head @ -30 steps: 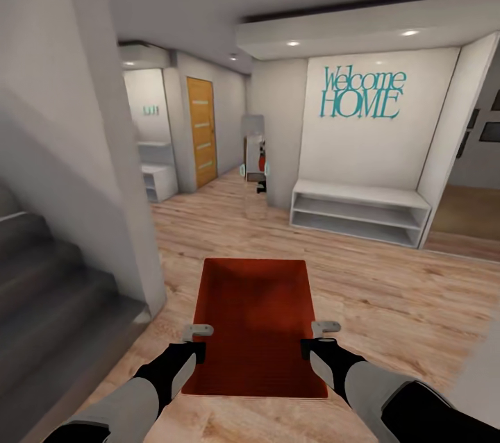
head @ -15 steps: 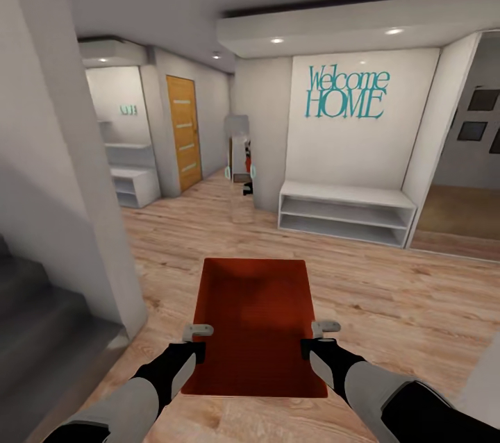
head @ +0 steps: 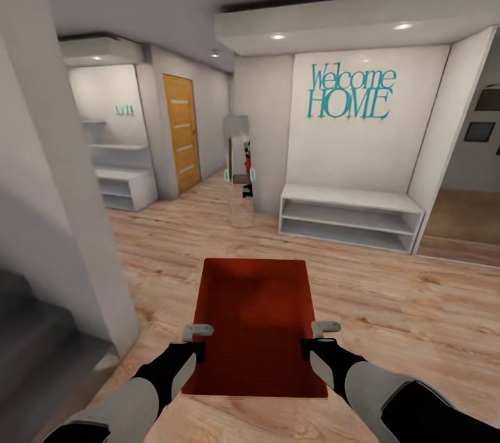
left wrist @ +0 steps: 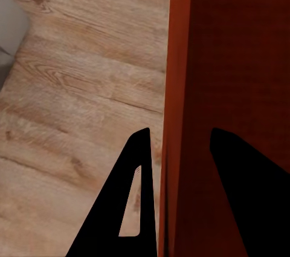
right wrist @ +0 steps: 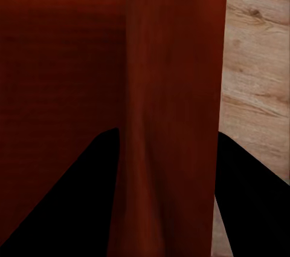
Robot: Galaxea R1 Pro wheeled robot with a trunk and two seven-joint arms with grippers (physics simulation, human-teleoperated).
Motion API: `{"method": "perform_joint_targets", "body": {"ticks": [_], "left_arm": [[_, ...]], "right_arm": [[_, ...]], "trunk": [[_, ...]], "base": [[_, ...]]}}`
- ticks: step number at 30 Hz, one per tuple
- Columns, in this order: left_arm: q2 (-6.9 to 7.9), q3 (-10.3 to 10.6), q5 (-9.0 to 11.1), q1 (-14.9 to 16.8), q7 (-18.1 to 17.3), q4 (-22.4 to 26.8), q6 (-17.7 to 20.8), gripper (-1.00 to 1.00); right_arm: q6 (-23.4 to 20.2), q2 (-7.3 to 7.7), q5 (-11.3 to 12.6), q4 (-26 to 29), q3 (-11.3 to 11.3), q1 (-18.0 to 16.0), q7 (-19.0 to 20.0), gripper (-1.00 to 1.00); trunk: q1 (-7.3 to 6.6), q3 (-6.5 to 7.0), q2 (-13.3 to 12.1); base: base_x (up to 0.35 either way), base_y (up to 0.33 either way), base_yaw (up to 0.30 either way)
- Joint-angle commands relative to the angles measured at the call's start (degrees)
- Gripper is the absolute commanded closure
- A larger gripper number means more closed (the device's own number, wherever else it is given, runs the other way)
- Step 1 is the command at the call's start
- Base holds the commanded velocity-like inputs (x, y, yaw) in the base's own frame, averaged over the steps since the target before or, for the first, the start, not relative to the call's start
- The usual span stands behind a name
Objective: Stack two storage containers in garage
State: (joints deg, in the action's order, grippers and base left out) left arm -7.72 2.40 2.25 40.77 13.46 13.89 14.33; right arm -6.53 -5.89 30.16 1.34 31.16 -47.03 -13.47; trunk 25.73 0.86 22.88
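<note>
Both hands grip one orange-red bin [head: 255, 325], held out in front above the wood floor [head: 389, 304]. Left hand [head: 198, 341] clamps the left wall, right hand [head: 316, 337] the right wall. Ahead, a white shelf [head: 351, 217] under "Welcome HOME" lettering [head: 349, 92].

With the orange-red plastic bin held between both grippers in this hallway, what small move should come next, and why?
Probably keep both grips shut and roll the base forward over the light wood plank floor. The orange-red plastic bin sits level, with the left gripper and right gripper each straddling a side wall. The floor here is wood, not garage concrete, so carrying seems to come before any lowering.
</note>
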Motion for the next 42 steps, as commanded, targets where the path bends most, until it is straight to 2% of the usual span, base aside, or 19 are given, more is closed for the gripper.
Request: {"method": "perform_joint_targets", "body": {"ticks": [1, 42], "left_arm": [[-0.08, -1.2, -0.5, 0.0, 0.3, -0.1, 0.4, 1.0], [-0.02, -1.2, -0.4, 0.0, 0.2, -0.1, 0.4, 1.0]], "right_arm": [[3.0, -0.33, -0.6, 0.2, 5.0, 0.0, -2.6, 1.0], [3.0, -0.2, -0.6, 0.2, 5.0, 0.0, -2.6, 1.0]], "trunk": [[0.05, -0.02, 0.0], [0.05, -0.02, 0.0]], "base": [[0.322, 0.0, 0.0], [0.322, 0.0, 0.0]]}}
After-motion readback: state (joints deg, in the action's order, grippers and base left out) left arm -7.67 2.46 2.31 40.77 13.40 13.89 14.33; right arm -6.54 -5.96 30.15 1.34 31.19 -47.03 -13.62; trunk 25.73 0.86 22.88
